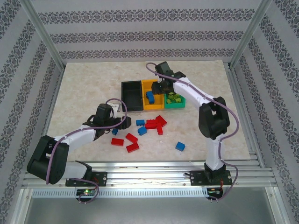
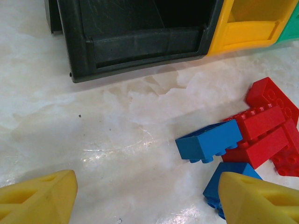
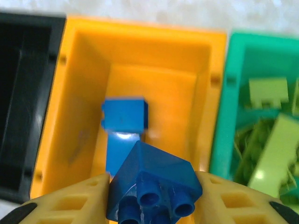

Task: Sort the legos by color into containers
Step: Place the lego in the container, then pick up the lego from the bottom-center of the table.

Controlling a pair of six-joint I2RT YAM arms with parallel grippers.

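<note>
My right gripper point(image 1: 161, 88) hangs over the orange-yellow bin point(image 1: 154, 108), letting go of a blue brick point(image 3: 152, 186), studs toward the camera. Two blue bricks point(image 3: 125, 114) lie in that bin point(image 3: 84, 93). The green bin point(image 3: 222, 116) to its right holds several yellow-green bricks point(image 3: 271, 154); the black bin point(image 1: 132, 95) stands on the left. My left gripper point(image 1: 128, 122) is low over the table, open, with bare table between its fingers point(image 2: 147, 186). A blue brick point(image 2: 210, 140) lies just right of it, and another blue one point(image 2: 229, 179) is partly behind the right finger.
A red brick cluster point(image 1: 156, 123) sits in front of the bins. Loose red bricks point(image 1: 117, 142) point(image 1: 132, 147) and a small blue one point(image 1: 114, 132) lie nearer the left arm. One blue brick point(image 1: 180, 146) lies alone at the near right.
</note>
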